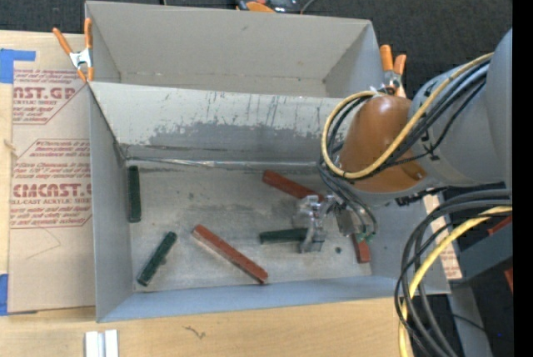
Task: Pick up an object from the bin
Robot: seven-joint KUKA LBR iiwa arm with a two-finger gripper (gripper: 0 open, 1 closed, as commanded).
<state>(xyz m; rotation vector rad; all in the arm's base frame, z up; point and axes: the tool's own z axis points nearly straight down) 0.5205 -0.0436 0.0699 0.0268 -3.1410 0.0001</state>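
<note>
My gripper is down near the bin floor at the right of the middle. It stands at the right end of a short dark green stick that lies flat, pointing left. A red stick lies just behind the gripper, slanting toward the back left. A small red piece rests to the gripper's right by the bin's right wall, partly hidden under the arm.
A longer red-brown stick lies slantwise in front of the middle. Two more dark green sticks lie at the left: one near the front left corner, one upright along the left wall. The arm's orange cover and cables hang over the right side.
</note>
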